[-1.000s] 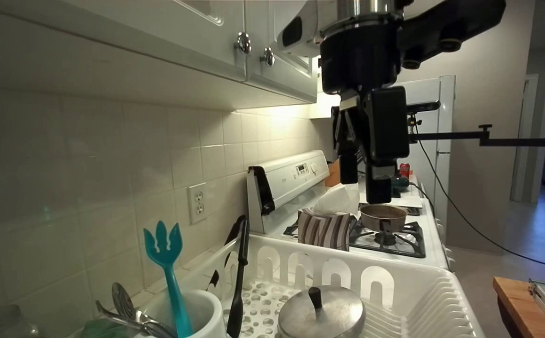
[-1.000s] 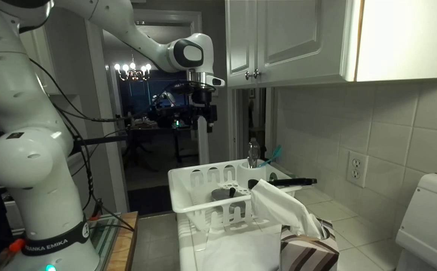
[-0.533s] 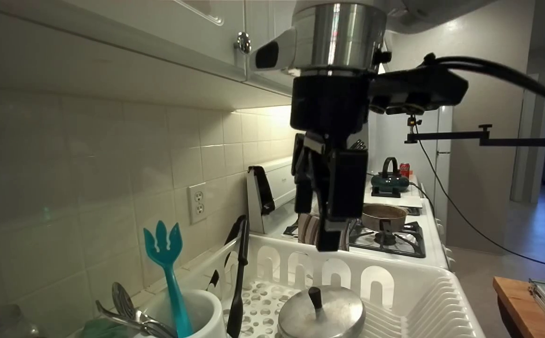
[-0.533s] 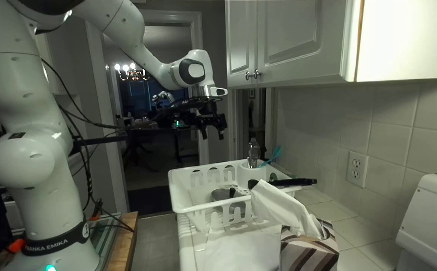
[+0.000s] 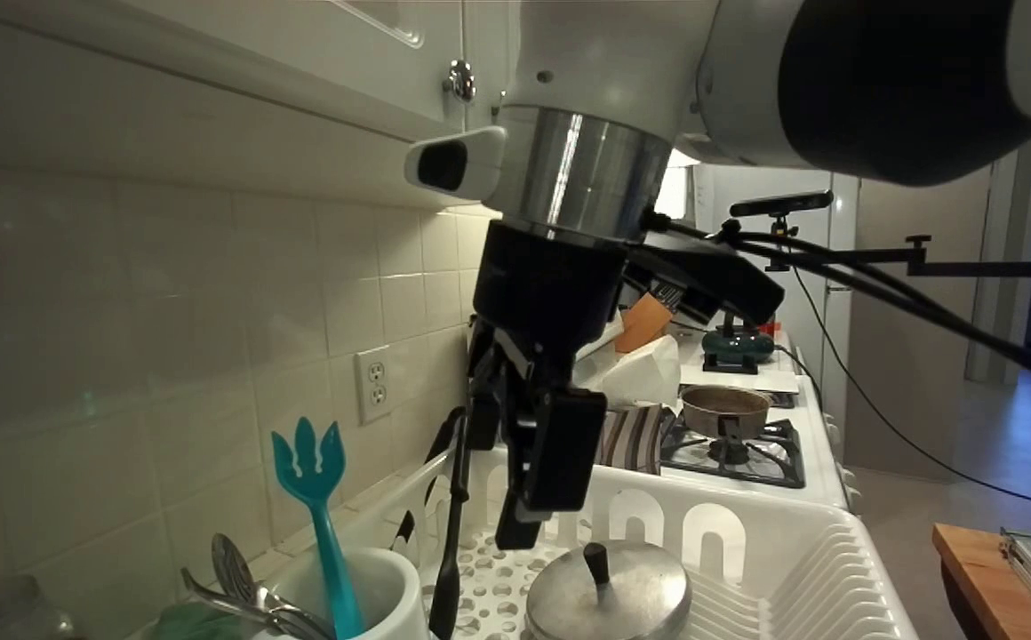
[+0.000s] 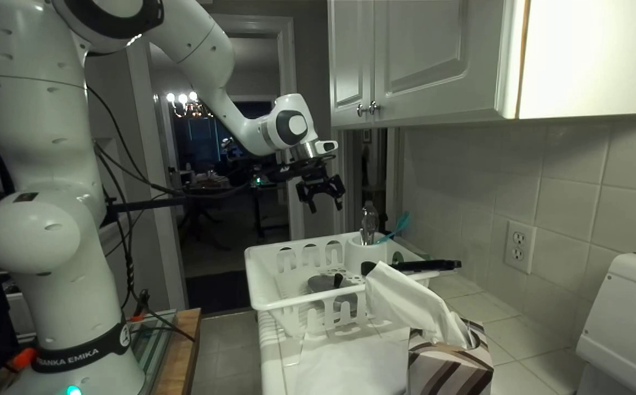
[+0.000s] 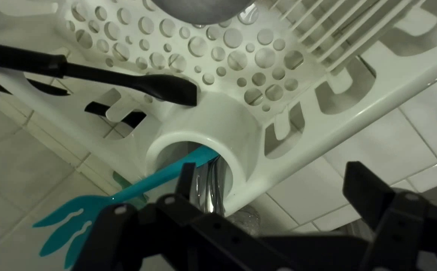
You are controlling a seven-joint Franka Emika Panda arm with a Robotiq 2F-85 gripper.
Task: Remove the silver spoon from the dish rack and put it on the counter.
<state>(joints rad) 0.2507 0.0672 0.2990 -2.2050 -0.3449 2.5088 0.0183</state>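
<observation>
White plastic dish rack (image 5: pixel 773 535), seen in an exterior view. Silver spoon (image 5: pixel 231 569) leans out of its utensil cup (image 5: pixel 404 597), low at the frame's 7 o'clock: oval bowl toward 11, long axis running down to 5, other metal utensils (image 5: pixel 231 609) close beside. Teal pronged utensil (image 5: pixel 309 484), prongs toward 12. Gripper (image 5: pixel 499 489) above rack, at the cup's 2 o'clock, jaws apart. Pan (image 5: pixel 727 415) at the rack's 1 o'clock, visible only from here.

In an exterior view: black band (image 6: pixel 85 356) on the arm (image 6: pixel 30 236) reads "FRANKA EMIKA", first letter partly turned away. Jaws face-on, clearly spread, at the cup's 11. Spoon not separable from neighbouring metal. Chandelier (image 6: pixel 182 99) in this view alone.

Wrist view: looks deepest into the cup. Bright metal shafts (image 7: pixel 208 190) inside, running roughly 1 to 6 o'clock, lower ends behind the gripper; cannot tell which is the spoon. Teal prongs aim at 8.
</observation>
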